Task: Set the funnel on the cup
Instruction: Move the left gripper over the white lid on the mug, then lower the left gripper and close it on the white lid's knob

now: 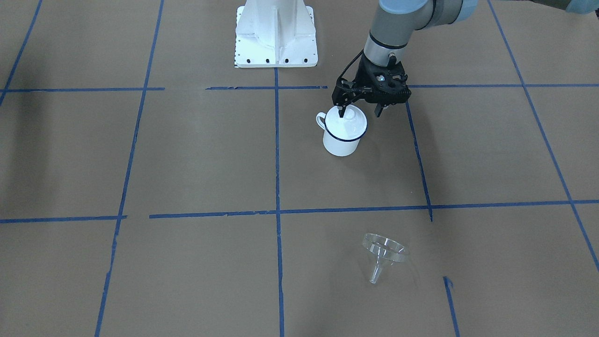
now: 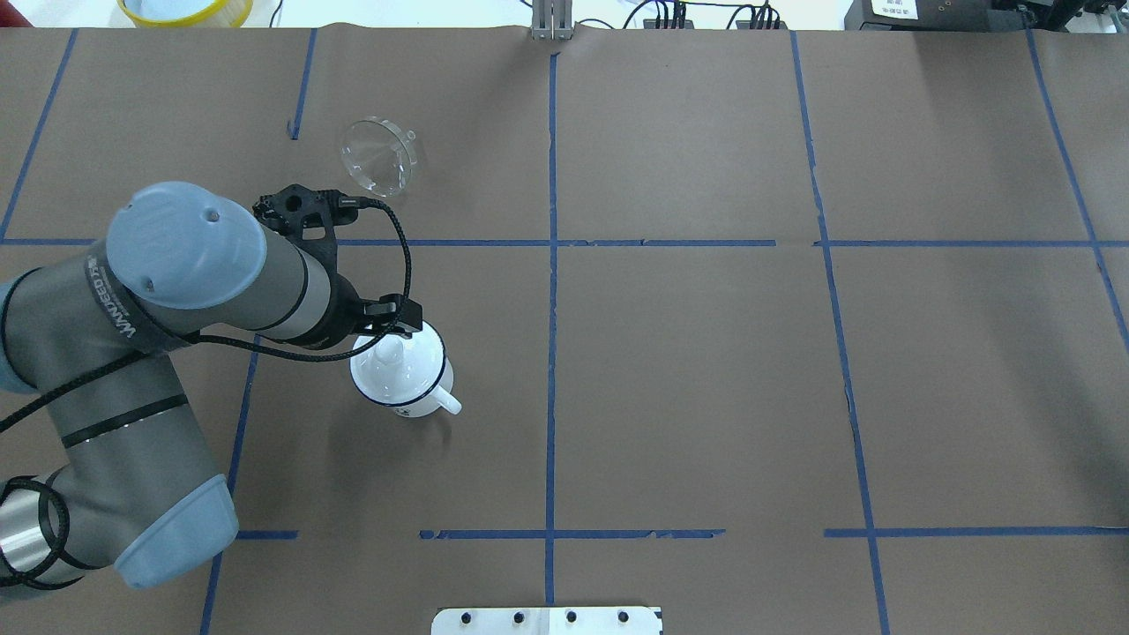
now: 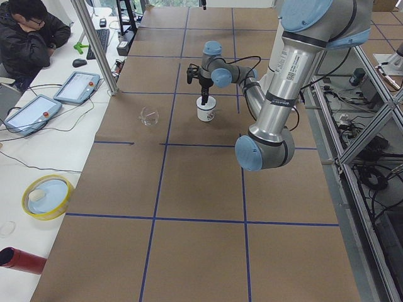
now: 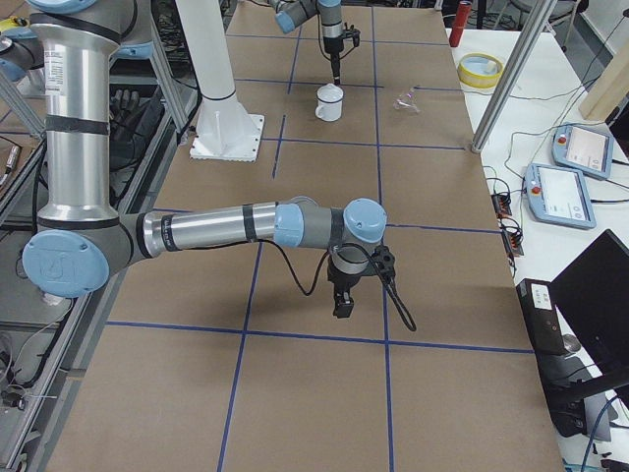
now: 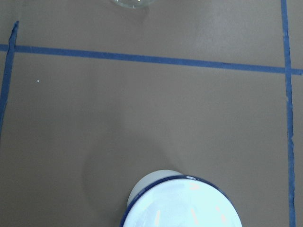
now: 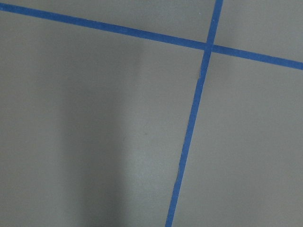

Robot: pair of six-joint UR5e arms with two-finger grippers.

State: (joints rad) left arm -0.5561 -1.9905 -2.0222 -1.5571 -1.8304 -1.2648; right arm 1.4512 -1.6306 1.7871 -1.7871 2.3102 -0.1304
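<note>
The cup is a white enamel mug with a dark blue rim, standing upright on the brown table with its handle toward the front view's left. It also shows in the overhead view and the left wrist view. My left gripper is open just above it. One finger hangs over the mug's mouth and the other is outside the rim. The clear funnel lies on its side, well apart from the mug, seen also in the overhead view. My right gripper hovers over bare table far from both; I cannot tell whether it is open or shut.
The white robot base stands behind the mug. Blue tape lines grid the table. A side table holds a yellow-rimmed bowl, a red bottle and tablets, with a seated person beyond.
</note>
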